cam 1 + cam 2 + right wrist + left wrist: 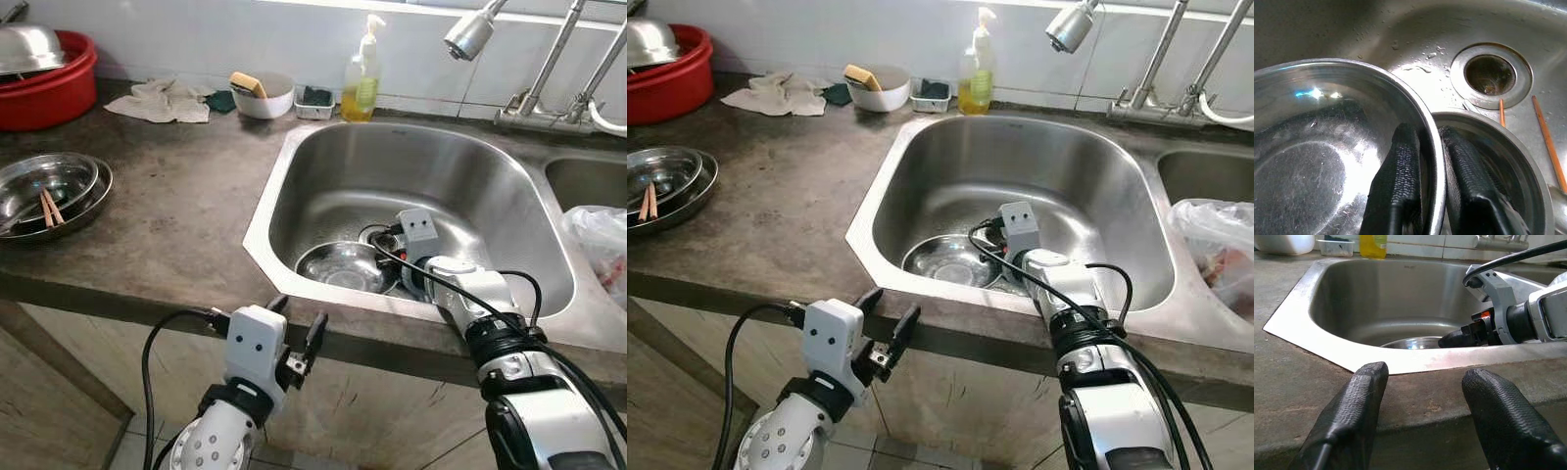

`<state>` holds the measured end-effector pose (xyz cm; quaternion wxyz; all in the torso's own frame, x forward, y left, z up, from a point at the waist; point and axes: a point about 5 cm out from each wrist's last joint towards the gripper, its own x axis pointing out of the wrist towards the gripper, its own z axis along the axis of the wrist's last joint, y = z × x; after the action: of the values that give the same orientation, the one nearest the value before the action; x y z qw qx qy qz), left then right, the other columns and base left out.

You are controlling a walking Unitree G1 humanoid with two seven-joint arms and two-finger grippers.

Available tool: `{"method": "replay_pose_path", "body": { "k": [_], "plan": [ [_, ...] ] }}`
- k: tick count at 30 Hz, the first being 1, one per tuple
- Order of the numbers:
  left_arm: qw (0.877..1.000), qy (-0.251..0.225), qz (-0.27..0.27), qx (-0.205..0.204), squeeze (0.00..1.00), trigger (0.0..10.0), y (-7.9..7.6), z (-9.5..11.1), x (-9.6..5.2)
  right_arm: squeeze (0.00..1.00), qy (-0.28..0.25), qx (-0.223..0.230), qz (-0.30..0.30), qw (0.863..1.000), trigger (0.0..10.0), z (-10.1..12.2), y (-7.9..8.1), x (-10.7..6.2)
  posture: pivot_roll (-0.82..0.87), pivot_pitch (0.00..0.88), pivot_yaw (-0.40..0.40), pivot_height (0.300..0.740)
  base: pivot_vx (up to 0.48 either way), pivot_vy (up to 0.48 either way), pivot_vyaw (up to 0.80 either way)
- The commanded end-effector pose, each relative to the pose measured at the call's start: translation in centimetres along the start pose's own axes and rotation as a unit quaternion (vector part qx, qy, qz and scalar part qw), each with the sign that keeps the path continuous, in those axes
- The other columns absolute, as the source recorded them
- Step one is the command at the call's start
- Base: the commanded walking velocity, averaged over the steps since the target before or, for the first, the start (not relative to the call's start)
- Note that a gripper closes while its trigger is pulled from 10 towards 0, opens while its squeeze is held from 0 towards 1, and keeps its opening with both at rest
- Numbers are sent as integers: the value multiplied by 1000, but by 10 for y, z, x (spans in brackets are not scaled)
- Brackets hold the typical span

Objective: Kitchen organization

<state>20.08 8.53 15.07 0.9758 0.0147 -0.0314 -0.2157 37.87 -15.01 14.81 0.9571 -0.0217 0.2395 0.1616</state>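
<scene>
Pinching the steel bowl's (1327,147) rim, the right gripper (1432,166) works in the sink (323,157); the left gripper (1425,396) hangs spread; most tidying apparently remains.

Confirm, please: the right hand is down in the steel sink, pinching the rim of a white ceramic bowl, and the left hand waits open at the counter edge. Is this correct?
Not quite. The bowl is a round shiny steel bowl, not white ceramic; the right wrist view shows the right hand closed on its rim. The rest holds: it is down in the steel sink, and the left hand waits open at the counter edge.
</scene>
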Motion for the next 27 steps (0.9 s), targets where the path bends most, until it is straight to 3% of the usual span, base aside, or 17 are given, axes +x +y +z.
{"method": "replay_pose_path", "body": {
  "k": [1,2,5,6,15,16,17,18,19,24,25,27],
  "plan": [
    [1000,29,0,-7,0,10000,-1,-8,-2,0,11,-10,41,999,10000,-4,12,3,122,180,-84,740,0,0,0],
    [1000,29,2,-7,0,10000,-1,-8,-3,0,15,-17,63,998,10000,-7,21,5,124,176,-83,740,0,0,0],
    [1000,30,2,-5,0,10000,-1,-8,-2,0,18,-21,67,997,10000,-8,24,6,126,171,-87,740,0,0,0],
    [1000,30,2,-5,0,10000,0,-8,-2,1000,16,-27,65,997,10000,-8,23,6,126,167,-87,740,0,0,0],
    [1000,27,-1,-2,0,10000,1,-9,4,1000,-24,-25,32,999,10000,5,13,5,116,129,-81,740,0,0,0],
    [1000,27,-2,-1,0,10000,2,-10,6,753,-46,-28,21,998,10000,11,10,2,112,116,-82,740,0,0,0],
    [1000,25,-2,-1,0,10000,2,-9,7,137,-57,-24,18,998,10000,14,9,0,114,112,-82,740,0,0,0],
    [1000,25,-2,-1,0,10000,2,-9,7,137,-57,-24,18,998,10000,14,9,0,114,112,-82,740,0,0,0],
    [1000,24,-3,0,0,10000,2,-10,8,0,-89,-28,5,996,10000,21,6,-4,113,102,-80,740,0,0,0],
    [1000,23,-2,2,0,10000,5,-12,12,0,-165,-22,-22,986,10000,39,4,-19,102,75,-75,740,0,0,0],
    [1000,22,-2,3,0,10000,6,-12,13,0,-209,-31,-39,977,10000,49,5,-31,97,66,-74,740,0,0,0],
    [1000,21,-2,3,0,10000,6,-13,14,0,-229,-32,-50,971,10000,53,5,-38,94,61,-74,740,0,0,0]
  ]
}}
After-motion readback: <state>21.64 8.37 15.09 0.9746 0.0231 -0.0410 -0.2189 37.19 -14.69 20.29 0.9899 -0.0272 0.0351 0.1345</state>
